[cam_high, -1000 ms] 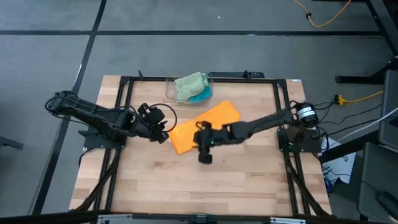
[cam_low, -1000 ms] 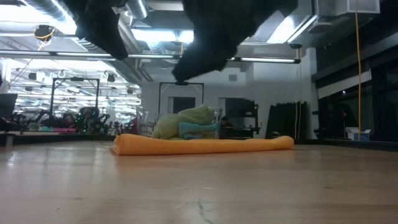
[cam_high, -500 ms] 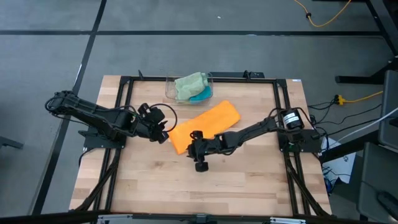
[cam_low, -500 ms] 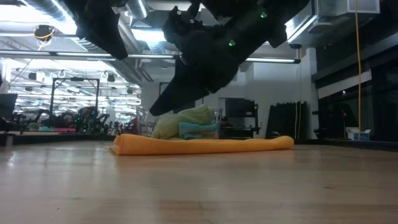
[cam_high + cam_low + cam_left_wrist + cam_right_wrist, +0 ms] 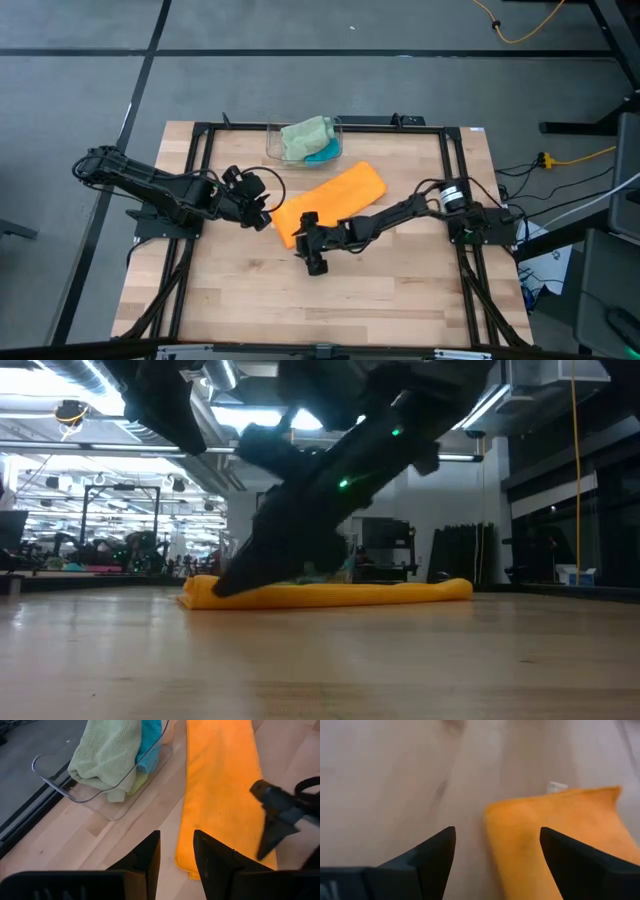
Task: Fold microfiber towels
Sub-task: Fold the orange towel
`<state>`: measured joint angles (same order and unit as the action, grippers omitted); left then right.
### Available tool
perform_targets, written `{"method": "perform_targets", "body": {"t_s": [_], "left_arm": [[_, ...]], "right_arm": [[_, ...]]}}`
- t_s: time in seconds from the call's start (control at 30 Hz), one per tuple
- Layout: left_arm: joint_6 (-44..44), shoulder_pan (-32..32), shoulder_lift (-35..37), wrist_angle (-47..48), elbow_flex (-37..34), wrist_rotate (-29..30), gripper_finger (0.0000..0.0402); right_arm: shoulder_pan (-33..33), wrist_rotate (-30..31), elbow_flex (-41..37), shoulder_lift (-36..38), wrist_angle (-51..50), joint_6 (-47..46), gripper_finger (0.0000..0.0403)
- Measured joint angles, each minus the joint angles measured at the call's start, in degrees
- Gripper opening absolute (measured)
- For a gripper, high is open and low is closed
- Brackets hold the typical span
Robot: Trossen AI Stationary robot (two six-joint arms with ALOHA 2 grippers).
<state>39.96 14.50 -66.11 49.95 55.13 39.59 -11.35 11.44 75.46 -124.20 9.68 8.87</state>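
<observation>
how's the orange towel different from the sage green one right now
The orange towel lies flat on the bare table as a long folded strip; the pale sage green towel sits bunched in the clear bin. The orange one lies alone, with the open right gripper at its end; the sage one rests against a teal towel. Both are soft cloths.

— Any lettering I can read from here, on the cloths, the bin or the arms?

— None. I scan all four views and find no words, labels, brands or numbers.

— The small white tab beside the orange cloth?

— Too blurred; I can't tell whether it carries print.
</observation>
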Motion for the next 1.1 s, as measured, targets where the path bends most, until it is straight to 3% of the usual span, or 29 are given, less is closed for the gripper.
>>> {"method": "perform_targets", "body": {"t_s": [0.17, 0.5, 0.63, 0.87, 1.1], "left_arm": [[0.0, 0.0, 0.0, 0.1, 0.0, 0.0, 0.0108], [-0.1, 0.0, 0.0, 0.2, 0.0, 0.0, 0.0108], [-0.1, 0.0, 0.0, 0.2, 0.0, 0.0, 0.0108], [-0.1, 0.0, 0.0, 0.2, 0.0, 0.0, 0.0108], [-0.1, 0.0, 0.0, 0.2, 0.0, 0.0, 0.0108]], "right_arm": [[0.1, 6.7, 6.9, -5.1, -5.1, 0.5, 0.0291], [-0.9, 9.9, 14.8, -8.0, -17.2, -9.1, 0.0273], [-1.7, 9.0, 15.6, -8.0, -18.8, -11.6, 0.0222], [-3.9, -1.4, 15.9, -7.7, -22.2, -15.6, 0.0108], [-8.2, -6.8, 16.1, -7.2, -32.7, -19.1, 0.001]]}}
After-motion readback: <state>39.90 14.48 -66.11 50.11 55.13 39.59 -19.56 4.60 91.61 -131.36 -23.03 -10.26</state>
